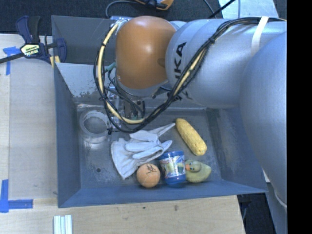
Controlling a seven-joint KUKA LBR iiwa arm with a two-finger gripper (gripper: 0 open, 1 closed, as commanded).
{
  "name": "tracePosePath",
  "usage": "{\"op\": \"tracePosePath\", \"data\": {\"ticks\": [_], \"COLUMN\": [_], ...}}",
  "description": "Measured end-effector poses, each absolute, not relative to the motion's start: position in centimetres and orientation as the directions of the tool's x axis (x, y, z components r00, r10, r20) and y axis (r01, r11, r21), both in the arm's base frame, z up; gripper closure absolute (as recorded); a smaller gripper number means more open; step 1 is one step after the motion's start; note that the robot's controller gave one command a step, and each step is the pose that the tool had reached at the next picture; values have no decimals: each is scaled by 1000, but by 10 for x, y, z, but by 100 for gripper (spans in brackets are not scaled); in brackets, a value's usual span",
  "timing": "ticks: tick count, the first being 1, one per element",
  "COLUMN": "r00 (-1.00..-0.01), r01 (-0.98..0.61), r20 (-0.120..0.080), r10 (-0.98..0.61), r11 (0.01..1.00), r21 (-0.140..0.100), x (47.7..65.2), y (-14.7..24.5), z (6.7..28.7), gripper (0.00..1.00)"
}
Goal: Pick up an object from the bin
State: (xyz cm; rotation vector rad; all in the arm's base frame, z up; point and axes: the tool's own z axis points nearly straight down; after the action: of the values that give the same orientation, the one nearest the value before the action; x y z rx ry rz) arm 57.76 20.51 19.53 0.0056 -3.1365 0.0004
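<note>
Camera view: claw over scuffed floor of grey bin, beside clear cup; spread or closed, unclear.

"Where was the gripper when you looked?"

"Low at the back of the bin, under the arm's orange cover. A clear cup stood just beside it, to the left."

"And the other things?"

"A white glove lay crumpled in the middle, just in front of the gripper. A yellow corn cob lay slantwise to the glove's right. Along the front wall sat an orange ball, a blue jar and a yellow-green duck, close together in a row."
</note>
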Motion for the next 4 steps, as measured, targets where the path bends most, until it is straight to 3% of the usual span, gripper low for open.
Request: {"op": "tracePosePath", "data": {"ticks": [2, 3, 4], "r00": [-1000, -1000, -989], "r01": [7, 4, -151], "r20": [-6, -7, -3], "r10": [7, 4, -151], "r11": [1000, 1000, 989], "r21": [2, 2, 1], "x": [579, 586, 575], "y": [203, 220, 215], "z": [197, 148, 119], "gripper": [0, 0, 0]}}
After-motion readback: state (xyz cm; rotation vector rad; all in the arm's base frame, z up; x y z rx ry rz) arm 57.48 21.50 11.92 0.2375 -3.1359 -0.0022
